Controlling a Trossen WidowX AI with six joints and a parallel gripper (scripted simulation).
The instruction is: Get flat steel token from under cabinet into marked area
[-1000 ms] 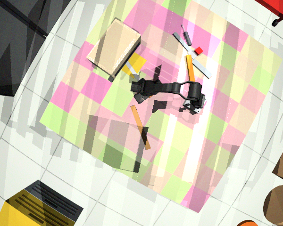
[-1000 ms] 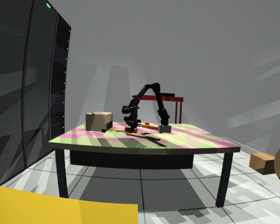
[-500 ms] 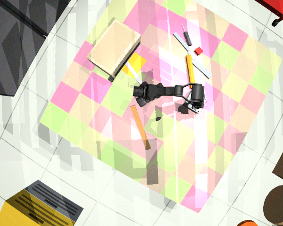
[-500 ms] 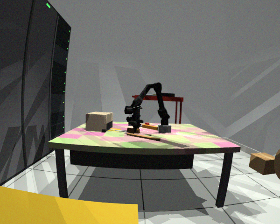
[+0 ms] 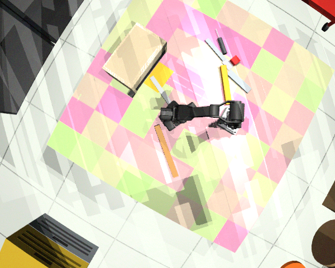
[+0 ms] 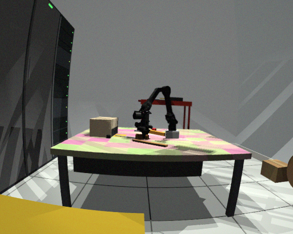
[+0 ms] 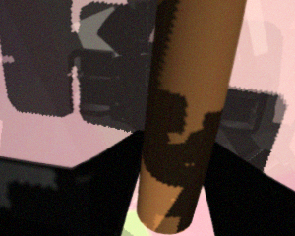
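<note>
Pinching the brown handle of the grey-bladed tool (image 5: 167, 151) with the gripper (image 5: 168, 123), its 2 fingers pressed against the handle's sides rather than meeting. Pointing the rest of the tool ahead of the gripper, low over the table (image 5: 75, 138); touching it or not, cannot tell.

Facing the cabinet (image 5: 134, 54) ahead of the gripper, with the yellow marked patch (image 5: 162, 73) lying between gripper and cabinet.

Not seeing the token in any of the 3 views; probably lying under the cabinet, beyond the patch.

Judging the tool as stiff, light and smooth-sided, so likely twisting in the pinch if pushed sideways. Holding it at the end is giving the most reach. Expecting the token to be thin and slippery: easier raking than pinching.
</note>
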